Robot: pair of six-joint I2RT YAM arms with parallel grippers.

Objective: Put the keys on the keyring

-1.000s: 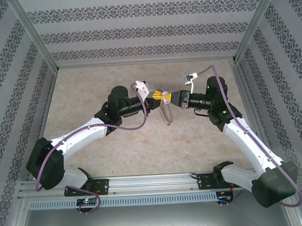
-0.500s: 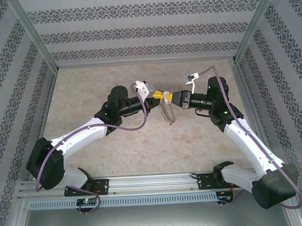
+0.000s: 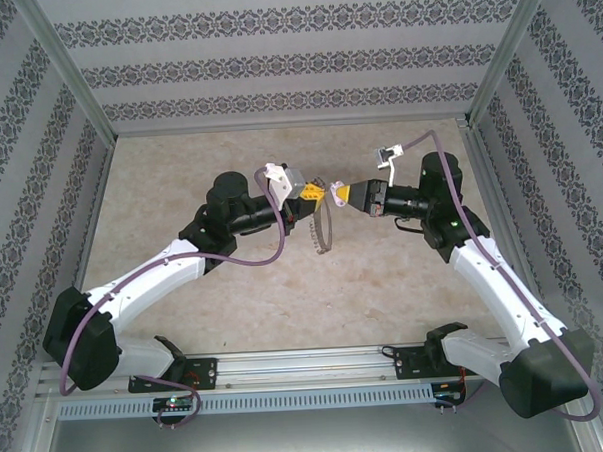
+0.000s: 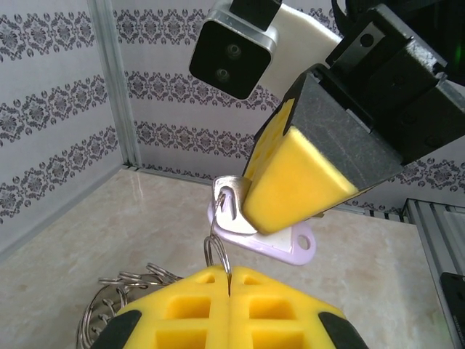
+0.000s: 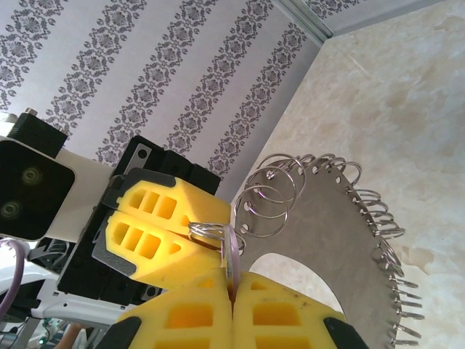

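We see the left gripper [image 3: 316, 193] pinched shut on the keyring [image 5: 341, 234] — the right gripper [image 3: 334, 196] clamped on the tagged key [image 4: 294, 244].

A beige, marble-patterned tabletop [image 3: 236, 319] lay inside an enclosure of pale striped wallpaper panels [image 3: 295, 66] banded with dark damask motifs. Silver aluminium posts [image 3: 70, 71] framed the corners, while a slotted aluminium rail [image 3: 308, 364] ran along the near edge above a grey metal sheet [image 3: 291, 437].
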